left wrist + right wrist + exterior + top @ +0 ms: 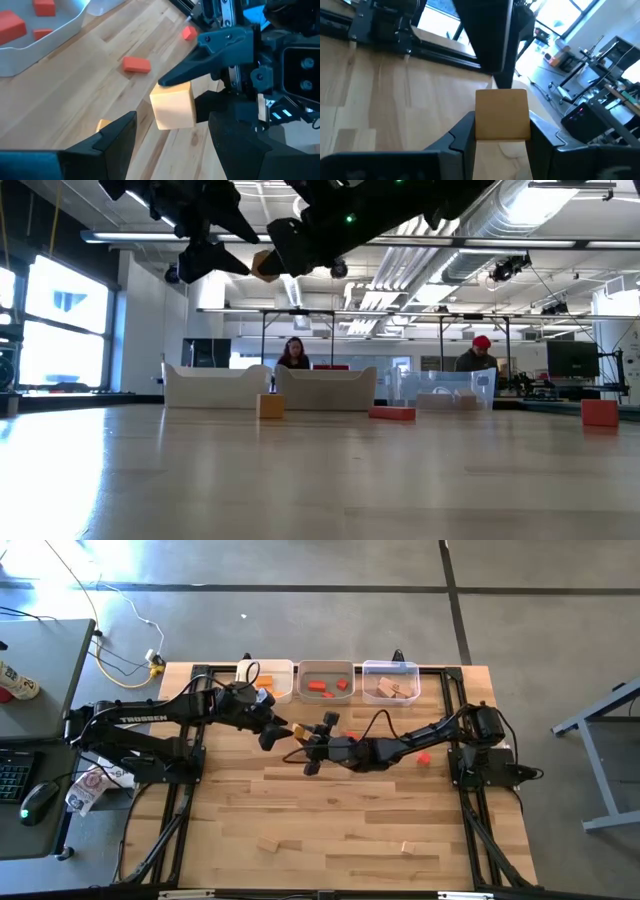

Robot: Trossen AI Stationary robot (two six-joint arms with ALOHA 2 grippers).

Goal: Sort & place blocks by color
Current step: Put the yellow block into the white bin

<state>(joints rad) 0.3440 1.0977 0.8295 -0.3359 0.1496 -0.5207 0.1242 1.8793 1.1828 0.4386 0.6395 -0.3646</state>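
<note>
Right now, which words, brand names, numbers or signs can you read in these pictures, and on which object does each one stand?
"TROSSEN": white letters on the left arm, seen in the high view.
Paper packet by the table's left edge: it carries print, too small to read.
Item on the side desk: it has markings, too blurred to read.
Blocks, bins and both grippers: no readable text.

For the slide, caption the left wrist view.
Right gripper holds a pale cube before the open left gripper.
</note>
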